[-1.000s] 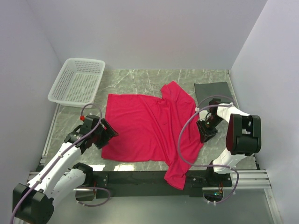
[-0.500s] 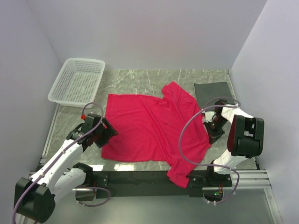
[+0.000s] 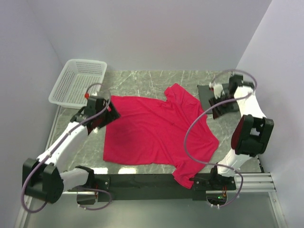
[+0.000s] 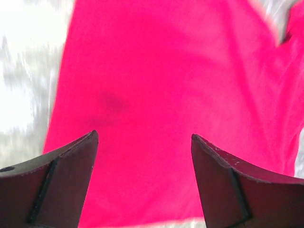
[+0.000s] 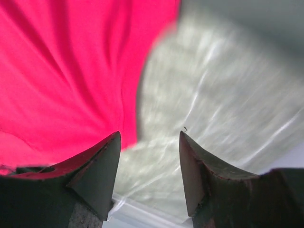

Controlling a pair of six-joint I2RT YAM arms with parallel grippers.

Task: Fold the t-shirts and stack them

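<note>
T-shirt [image 3: 156, 133] lies mid-surface [image 3: 137, 80], one sleeve reaching the near edge. Basket [image 3: 60, 80] sits at the far-left corner, apart from the shirt. Mat [image 3: 204, 91] at far right, just beside the far sleeve. Left jaws over the shirt's far-left corner; right jaws over the mat.

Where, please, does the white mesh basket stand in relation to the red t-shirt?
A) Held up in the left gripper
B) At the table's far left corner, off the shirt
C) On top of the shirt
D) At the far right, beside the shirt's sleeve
B: the top view shows the white mesh basket at the far left corner of the table, while the red t-shirt lies spread in the middle.
</note>
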